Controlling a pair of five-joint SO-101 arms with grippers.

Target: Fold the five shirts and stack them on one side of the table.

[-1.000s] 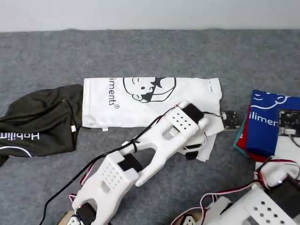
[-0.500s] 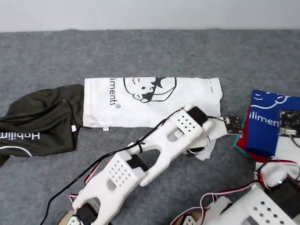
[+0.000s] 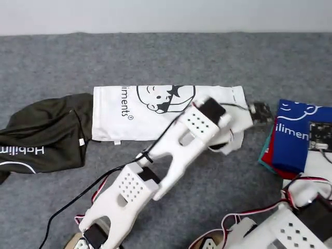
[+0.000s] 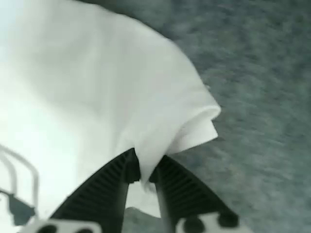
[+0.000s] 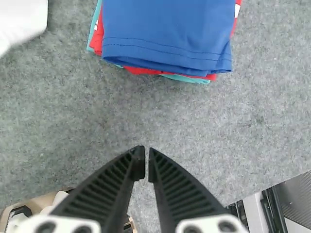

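One white shirt flat on counter, dark shirt just beside it, corner pinched in left tool. Empty right tool clenched above counter, near folded stack, blue shirt on top.

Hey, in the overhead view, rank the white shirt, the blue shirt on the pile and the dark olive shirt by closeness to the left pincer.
1. The white shirt, mid-table, with its edge pinched in the left pincer.
2. The blue shirt, atop the folded pile at the right edge.
3. The dark olive shirt, crumpled at the far left.
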